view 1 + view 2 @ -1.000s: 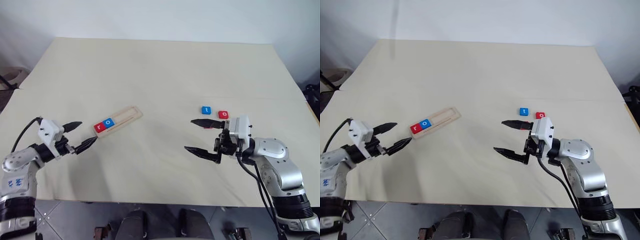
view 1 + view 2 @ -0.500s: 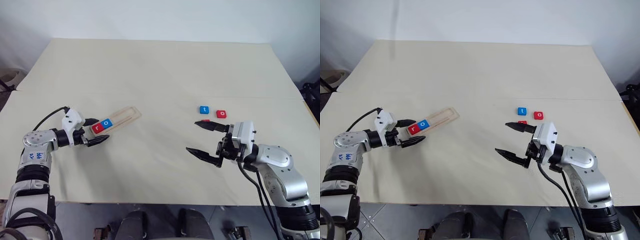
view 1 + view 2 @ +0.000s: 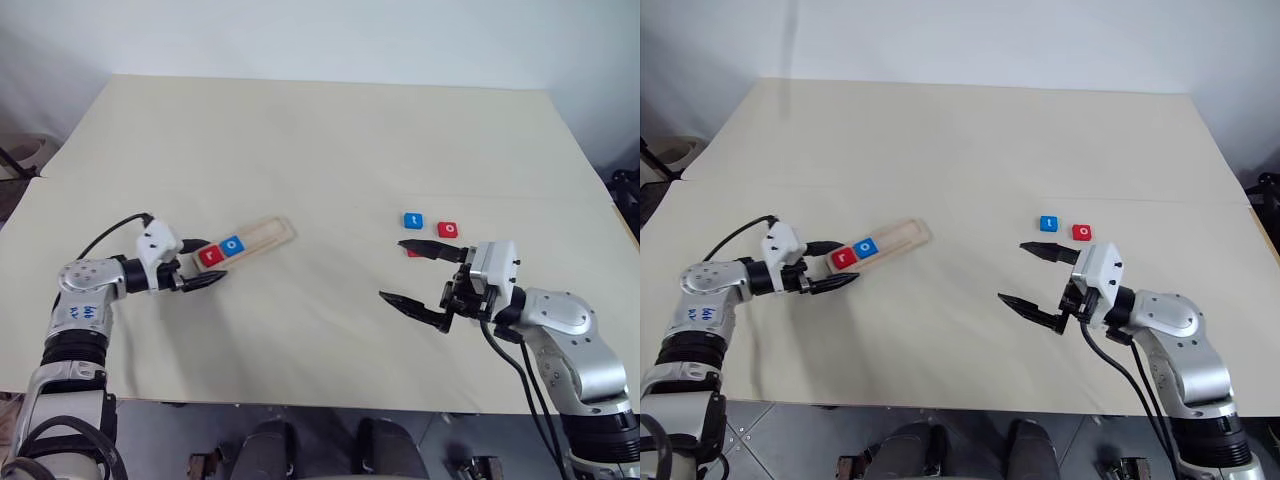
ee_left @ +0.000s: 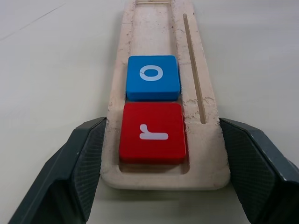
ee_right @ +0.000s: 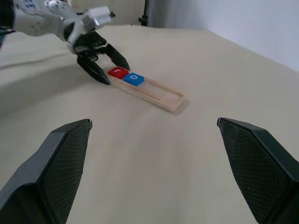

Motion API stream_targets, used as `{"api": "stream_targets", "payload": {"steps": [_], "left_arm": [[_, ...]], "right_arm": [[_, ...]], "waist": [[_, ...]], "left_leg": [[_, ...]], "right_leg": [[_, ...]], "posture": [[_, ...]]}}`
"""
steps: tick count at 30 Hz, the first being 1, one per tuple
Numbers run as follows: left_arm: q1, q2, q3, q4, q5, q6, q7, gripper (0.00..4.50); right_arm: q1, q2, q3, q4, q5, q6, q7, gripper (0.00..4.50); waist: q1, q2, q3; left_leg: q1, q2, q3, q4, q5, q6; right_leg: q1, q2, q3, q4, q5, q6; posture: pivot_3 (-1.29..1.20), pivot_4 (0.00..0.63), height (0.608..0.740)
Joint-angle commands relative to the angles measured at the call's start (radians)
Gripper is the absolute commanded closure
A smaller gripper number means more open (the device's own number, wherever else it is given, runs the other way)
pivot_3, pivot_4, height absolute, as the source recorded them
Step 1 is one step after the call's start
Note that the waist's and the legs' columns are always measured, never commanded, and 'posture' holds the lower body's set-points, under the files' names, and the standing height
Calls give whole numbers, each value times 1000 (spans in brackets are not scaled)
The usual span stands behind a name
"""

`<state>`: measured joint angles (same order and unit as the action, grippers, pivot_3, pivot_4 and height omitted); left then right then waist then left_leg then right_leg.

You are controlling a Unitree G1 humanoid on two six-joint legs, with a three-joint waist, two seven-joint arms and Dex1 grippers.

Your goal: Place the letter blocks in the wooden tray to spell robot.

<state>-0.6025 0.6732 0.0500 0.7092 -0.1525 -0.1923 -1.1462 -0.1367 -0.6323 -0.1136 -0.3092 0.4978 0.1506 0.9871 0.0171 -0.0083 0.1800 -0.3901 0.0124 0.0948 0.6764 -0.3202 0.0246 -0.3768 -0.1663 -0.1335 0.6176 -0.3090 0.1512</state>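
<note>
Looking at head view: wooden tray sits slanted on the left half of the beige table, with a red r block and a blue o block in its near end, touching each other. Rest of the tray slot is bare wood.
Head view, left side: left gripper is right at the tray's near end, fingers spread so one sits on each side of that end. Can't tell from here if they touch the wood.
Head view, right side: right gripper hangs over bare table with its fingers spread wide, holding nothing. Blue t block and red o block lie side by side just past it, a small gap between them. A third red block peeks out from behind the upper finger, letter hidden.
Left wrist view: pretty clear here, both fingers flank the tray's end, close to its long edges; the grooved strip runs beside the blocks.
Right wrist view: its own two fingers are far apart with just table between them; tray, both placed blocks and the left gripper sit well off across the table.
</note>
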Motion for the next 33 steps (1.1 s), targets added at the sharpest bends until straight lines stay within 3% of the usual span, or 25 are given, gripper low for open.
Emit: {"api": "stream_targets", "payload": {"steps": [1,6,12,19,26,27,28,33], "left_arm": [[-13,-39,-62,-150,-2,17,-42,1100],[-62,-117,-176,-224,35,68,-78,1100],[-140,-202,-266,-164,77,56,-110,1100],[-221,-271,-306,-9,136,58,-81,1100],[-212,-273,-289,-2,110,88,-114,1100],[-210,-274,-284,-4,106,86,-113,383],[-207,-274,-277,-7,99,86,-114,156],[-161,-221,-168,-85,-11,51,-162,22]], "right_arm": [[52,-37,-81,-6,11,-21,8,0],[179,-75,-180,-34,20,-7,4,0],[344,-85,-290,-96,40,15,-6,0],[480,-62,-381,-170,59,22,-39,0],[527,-46,-405,-176,67,7,-50,0],[529,-45,-405,-175,67,5,-50,0],[530,-44,-403,-171,66,1,-47,0],[447,-16,-375,-143,95,38,-102,0]], "waist": [[7,0,0],[9,0,0],[6,0,0],[8,-1,0],[8,0,0],[8,0,0],[8,0,0],[3,0,0]], "left_leg": [[-1,0,0,2,0,0],[-1,0,2,3,-1,0],[-1,0,3,3,-1,0],[-1,1,1,3,-1,1],[0,1,-1,4,-1,1],[0,1,-1,4,-1,1],[0,1,-2,4,-1,1],[0,2,-3,4,-1,1]], "right_leg": [[0,0,0,0,0,0],[0,0,-1,0,0,0],[0,0,0,0,0,0],[1,1,1,-1,0,0],[1,1,1,-1,0,0],[1,1,1,-1,0,0],[1,1,1,-1,0,0],[1,1,1,-1,0,0]], "posture": [[0,150,740],[0,150,740],[0,150,740],[0,150,740],[0,150,740],[0,150,740],[0,150,740],[0,150,740]]}}
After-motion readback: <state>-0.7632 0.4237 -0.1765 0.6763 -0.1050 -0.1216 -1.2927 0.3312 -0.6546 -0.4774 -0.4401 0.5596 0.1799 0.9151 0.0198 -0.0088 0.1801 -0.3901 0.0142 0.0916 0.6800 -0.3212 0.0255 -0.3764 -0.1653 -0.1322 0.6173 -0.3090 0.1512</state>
